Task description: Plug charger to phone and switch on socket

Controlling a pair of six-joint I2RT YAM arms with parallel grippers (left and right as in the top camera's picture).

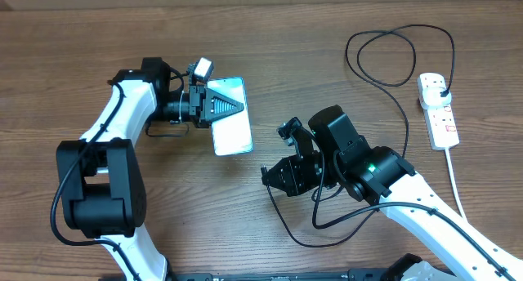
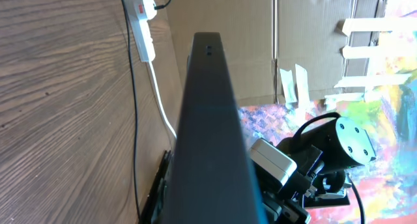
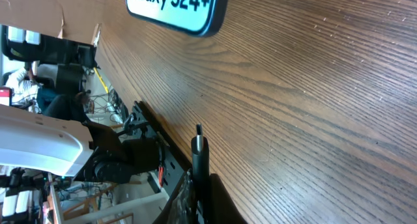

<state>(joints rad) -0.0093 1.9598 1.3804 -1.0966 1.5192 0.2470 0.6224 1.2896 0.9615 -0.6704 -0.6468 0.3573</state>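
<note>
The phone [image 1: 233,130] shows a light blue-white screen and is held at the table's middle left by my left gripper [image 1: 235,107], which is shut on it. In the left wrist view the phone [image 2: 208,120] appears edge-on as a dark bar. My right gripper [image 1: 272,174] is shut on the charger's connector tip [image 3: 198,144], a little right of and below the phone, apart from it. The phone's "Galaxy S24+" end [image 3: 176,6] shows ahead of the tip. The black charger cable [image 1: 346,54] loops to a white plug [image 1: 441,90] seated in the white socket [image 1: 439,111].
The socket's thick white cord [image 1: 454,183] runs down the right side toward the table's front edge. The socket also shows in the left wrist view [image 2: 144,28]. Slack cable lies under my right arm [image 1: 384,179]. Cardboard stands behind the table [image 2: 260,28].
</note>
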